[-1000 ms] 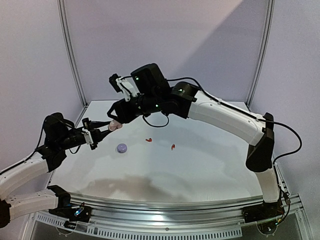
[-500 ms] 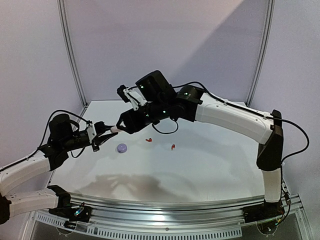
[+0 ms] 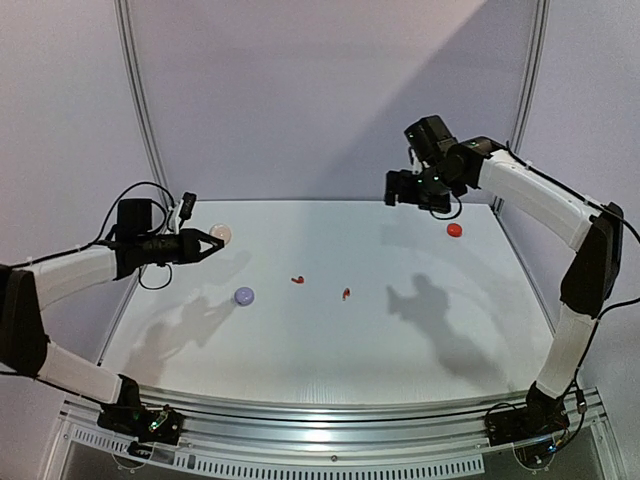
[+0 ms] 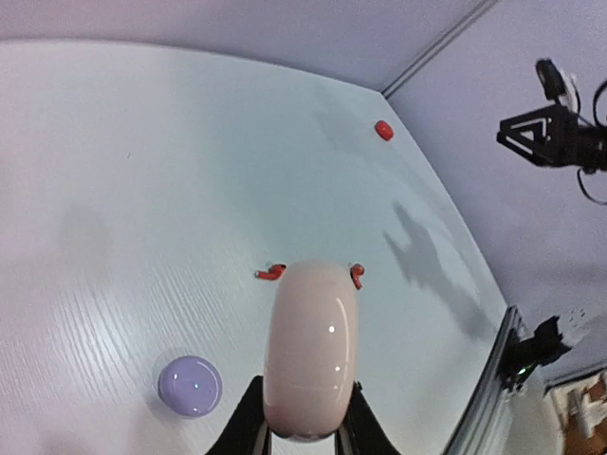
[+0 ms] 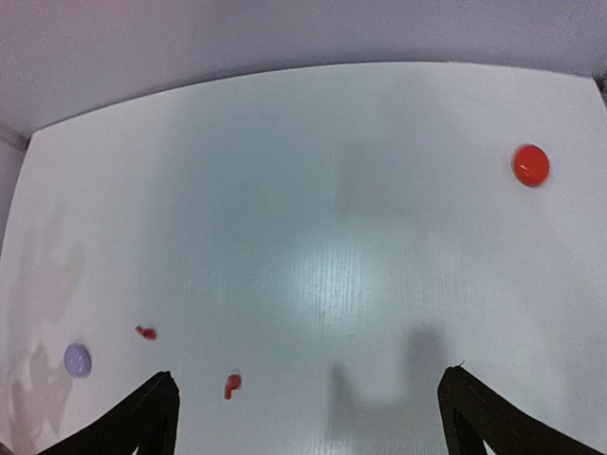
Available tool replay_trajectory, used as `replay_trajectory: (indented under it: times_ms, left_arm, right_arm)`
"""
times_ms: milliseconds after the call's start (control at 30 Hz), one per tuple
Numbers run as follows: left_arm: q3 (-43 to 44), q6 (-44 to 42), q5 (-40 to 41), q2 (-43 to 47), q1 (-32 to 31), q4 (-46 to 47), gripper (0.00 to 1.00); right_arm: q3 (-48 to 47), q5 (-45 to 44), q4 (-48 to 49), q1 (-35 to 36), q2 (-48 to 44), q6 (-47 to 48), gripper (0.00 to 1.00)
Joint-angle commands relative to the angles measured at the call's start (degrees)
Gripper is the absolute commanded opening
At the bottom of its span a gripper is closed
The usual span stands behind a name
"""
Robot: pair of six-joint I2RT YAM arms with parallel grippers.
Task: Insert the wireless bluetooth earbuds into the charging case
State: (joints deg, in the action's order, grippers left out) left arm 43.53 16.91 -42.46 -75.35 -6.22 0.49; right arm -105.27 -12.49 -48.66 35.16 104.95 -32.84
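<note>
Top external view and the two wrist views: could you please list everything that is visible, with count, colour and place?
pale pink round case: one, pink-white, in the left gripper, far left.
lilac round case: one, lilac, on the table, left of centre.
red round case: one, red, on the table, far right.
tiny stemmed earbuds: two, red, mid-table, apart.
table: one, white, flat, beneath the arms.
left gripper: one, black, shut on the pink case.
right gripper: one, black, open, empty, in the air far right.
</note>
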Motion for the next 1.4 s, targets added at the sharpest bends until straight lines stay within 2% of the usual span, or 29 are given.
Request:
replay_trajectory:
  times_ms: [0,233,367,500,600,667,833,1000,1067,1133,1367]
  left_arm:
    - [3.61,17.29,-5.17,-9.9,4.27,-2.91,0.0]
    - [14.23,20.78,-5.32,-24.85,5.7,-6.69,0.0]
    - [24.19,22.87,-9.93,-39.78,6.22,-15.43,0.0]
    - [20.12,26.47,-7.76,-39.27,6.22,-10.9,0.0]
    - [21.32,26.86,-7.65,-41.88,6.22,-11.67,0.01]
    - [22.13,27.11,-6.94,-43.36,6.22,-12.38,0.11]
    - [22.16,27.59,-4.5,-44.34,6.22,-14.78,0.48]
    - [21.58,27.3,-0.72,-43.78,6.22,-19.34,0.8]
    - [21.92,26.83,1.0,-43.53,6.22,-21.63,0.96]
    - [21.99,26.1,2.94,-42.89,6.22,-24.01,0.99]
    - [20.36,24.45,5.68,-40.34,6.22,-25.46,0.99]
  right_arm:
    - [-0.06,-2.63,-6.61,-7.94,0.6,0.91,0.99]
    - [-6.56,-0.8,-4.61,-17.3,9.62,5.98,0.99]
    - [-11.12,1.99,-4.65,-20.38,16.34,6.56,0.99]
    - [-14.77,1.35,-4.31,-22.73,21.59,6.64,0.99]
    - [-17.13,0.42,-3.25,-24.27,24.78,6.62,0.99]
    - [-19.09,-0.3,-2.86,-24.77,27.82,7.35,0.99]
    - [-25.07,-3.36,-3.04,-25.31,34.42,11.99,0.99]
    - [-25.73,-2.17,-0.07,-27.7,37.59,12.31,0.99]
    - [-25.77,-0.95,1.5,-28.63,38.31,11.89,0.99]
    - [-25.96,0.65,3.35,-29.12,39.35,11.43,0.99]
    - [-30.9,3.02,6.97,-29.26,44.65,10.09,0.99]
